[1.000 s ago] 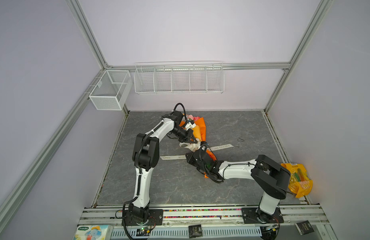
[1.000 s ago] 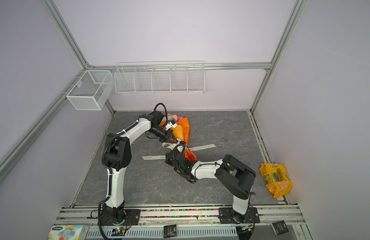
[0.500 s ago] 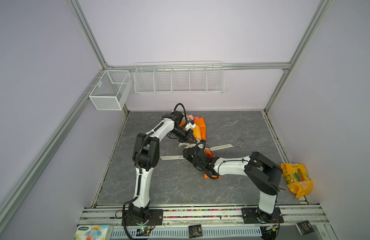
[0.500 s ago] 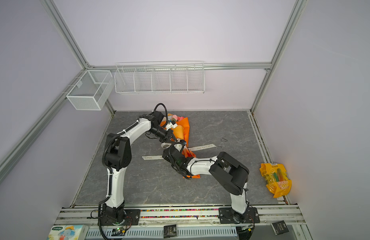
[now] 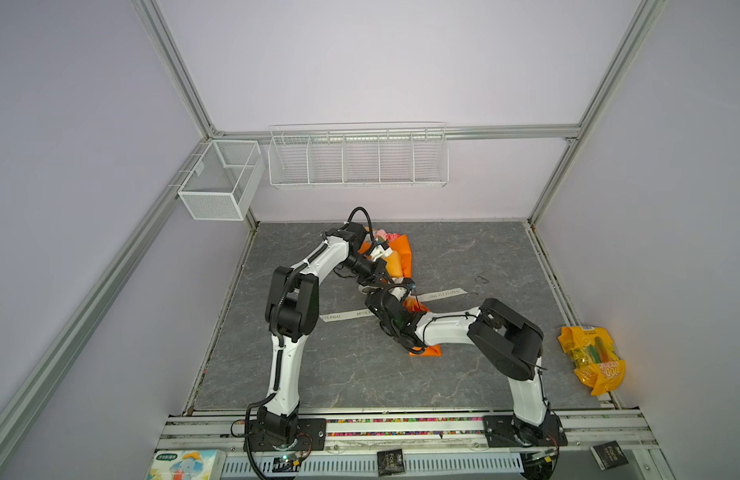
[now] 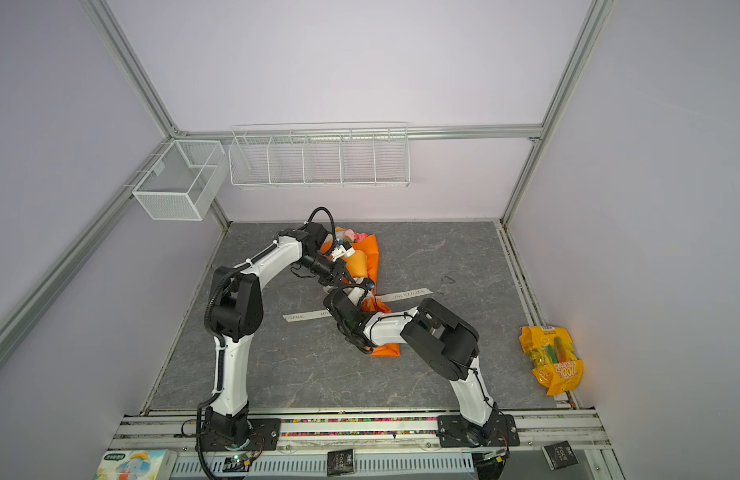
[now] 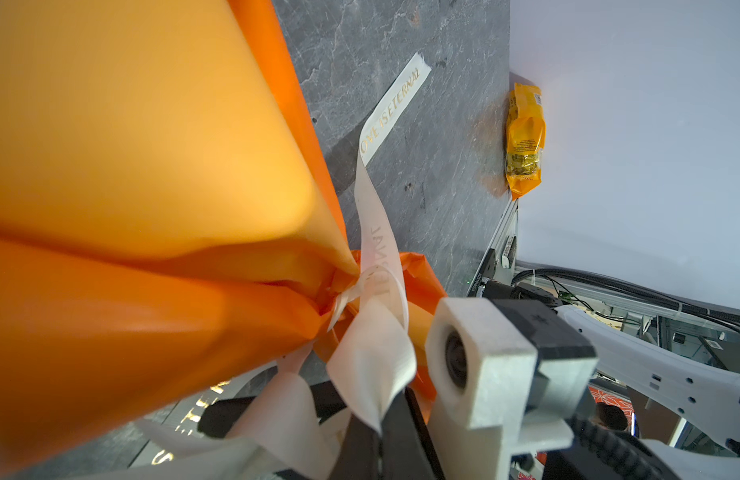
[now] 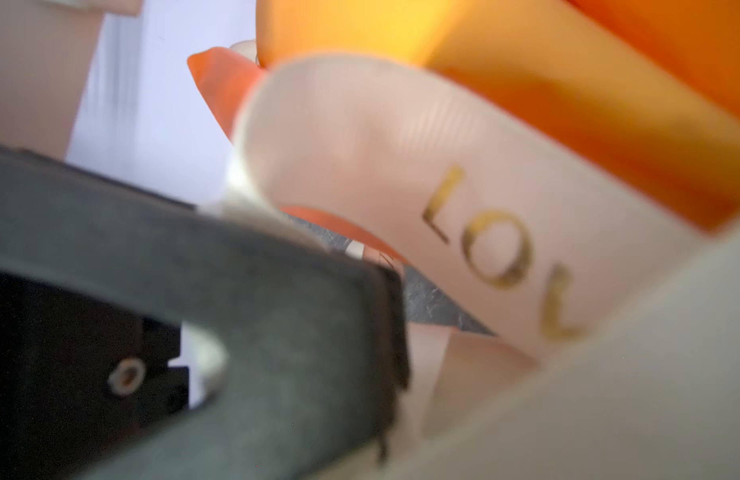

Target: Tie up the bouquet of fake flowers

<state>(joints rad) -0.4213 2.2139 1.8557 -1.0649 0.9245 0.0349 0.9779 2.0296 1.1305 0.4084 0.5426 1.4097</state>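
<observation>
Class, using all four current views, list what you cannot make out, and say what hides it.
Bouquet of fake flowers: both top views, mostly hidden inside orange wrap.
Right end effector: open or gripping unclear; right wrist view blurred, top views too small.
Ribbon: left wrist view, its knot buried in folds.

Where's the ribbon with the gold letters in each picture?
In a top view: the ribbon lies across the middle of the table, both ends showing.
In a top view: the ribbon sits likewise, a little further left.
Left wrist: the ribbon climbs from the table and cinches the orange wrapping sheet.
Right wrist: the ribbon, blurred, fills the middle.
Shared landmark: the orange wrapping sheet.
</observation>
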